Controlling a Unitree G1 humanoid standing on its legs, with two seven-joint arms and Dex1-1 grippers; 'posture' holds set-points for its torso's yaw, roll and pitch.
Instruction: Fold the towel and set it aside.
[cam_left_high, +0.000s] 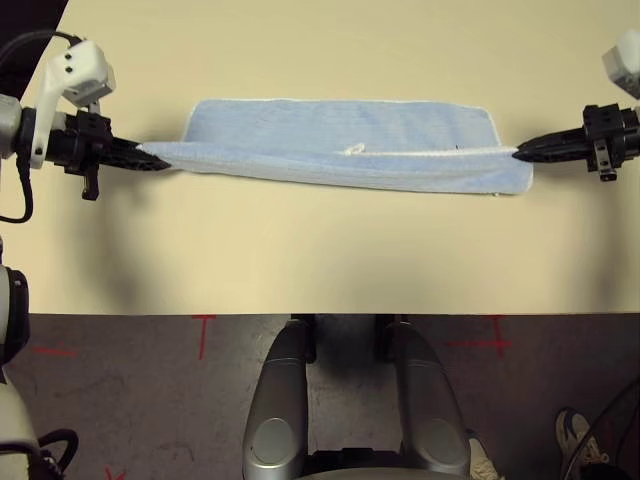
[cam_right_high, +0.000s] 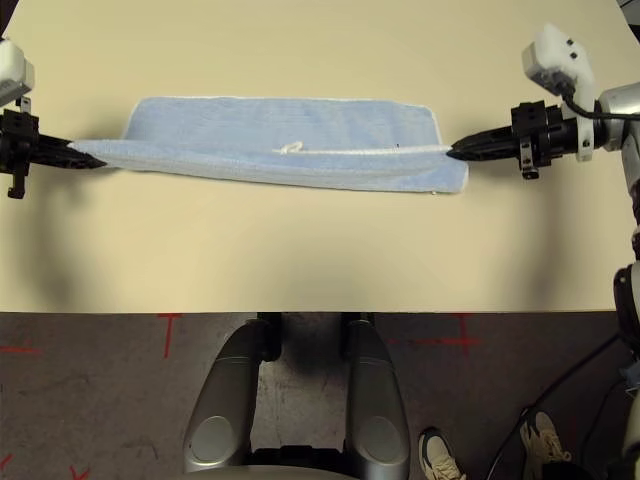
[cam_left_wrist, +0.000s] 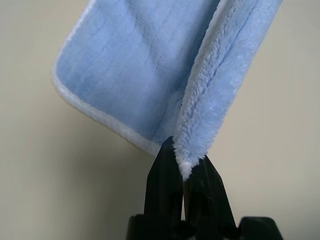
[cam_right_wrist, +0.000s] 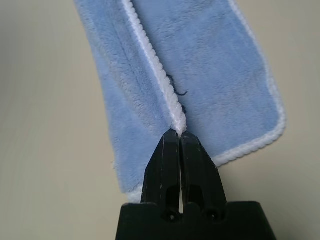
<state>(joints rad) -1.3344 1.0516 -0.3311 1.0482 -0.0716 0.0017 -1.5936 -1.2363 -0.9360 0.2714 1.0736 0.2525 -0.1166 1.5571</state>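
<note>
The light blue towel (cam_left_high: 340, 140) with a whitish stitched border lies stretched across the far half of the table, its near long edge lifted and doubled over toward the back. My left gripper (cam_left_high: 152, 158) is shut on the towel's left end, pinching the fluffy edge (cam_left_wrist: 186, 167) between its fingers. At the towel's right end my right gripper (cam_left_high: 520, 153) is shut on the white border (cam_right_wrist: 176, 122). Both arms reach in from the sides and hold the edge taut between them.
The beige table (cam_left_high: 320, 250) has bare surface in front of and behind the towel. Its front edge runs across the picture, with a dark floor marked by red tape crosses (cam_left_high: 203, 325) below. A person's shoes (cam_right_high: 440, 455) stand on the floor at lower right.
</note>
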